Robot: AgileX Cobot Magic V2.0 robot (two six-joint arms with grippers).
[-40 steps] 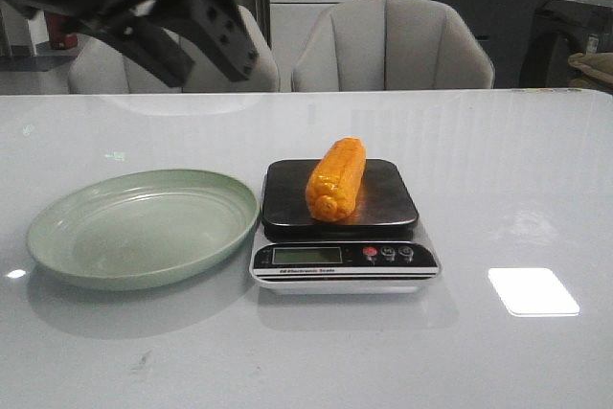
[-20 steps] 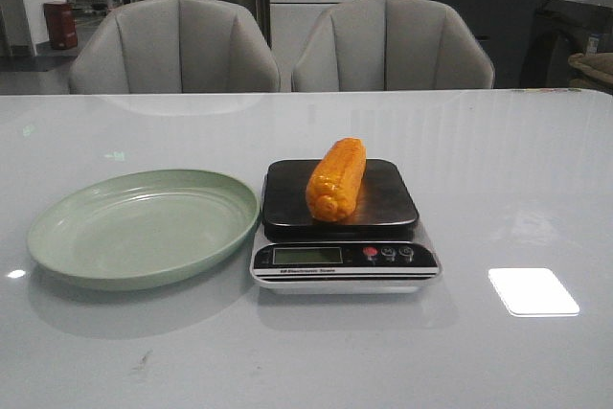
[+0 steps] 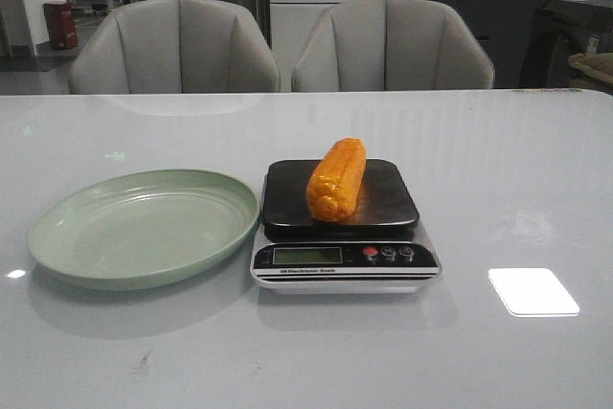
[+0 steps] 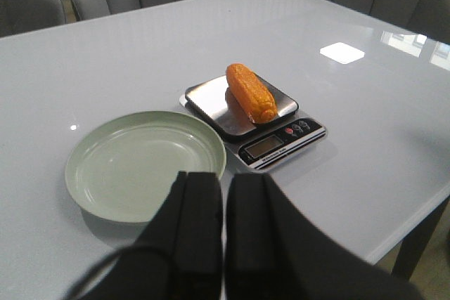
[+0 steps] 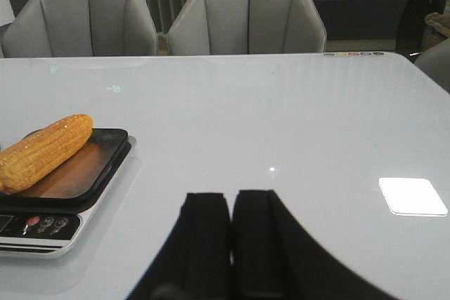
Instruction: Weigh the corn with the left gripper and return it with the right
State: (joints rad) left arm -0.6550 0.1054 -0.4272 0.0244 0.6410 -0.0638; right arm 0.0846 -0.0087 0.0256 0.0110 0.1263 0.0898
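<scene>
Grey upholstered chairs (image 3: 383, 43) stand behind the far edge of the white worktop (image 3: 517, 170). I see the corn (image 3: 336, 179) lying lengthwise on the dark platform of the scale (image 3: 343, 225), near the worktop's middle. Just beside the scale, toward the left edge, sits the green plate (image 3: 144, 227). Left pincer (image 4: 223, 223): fingers pressed together, holding nothing. Right pincer (image 5: 230, 226): likewise closed and unloaded, well apart from the corn.

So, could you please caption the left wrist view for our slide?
Corn lying on the scale beside an empty green plate, left gripper shut and drawn back.
</scene>
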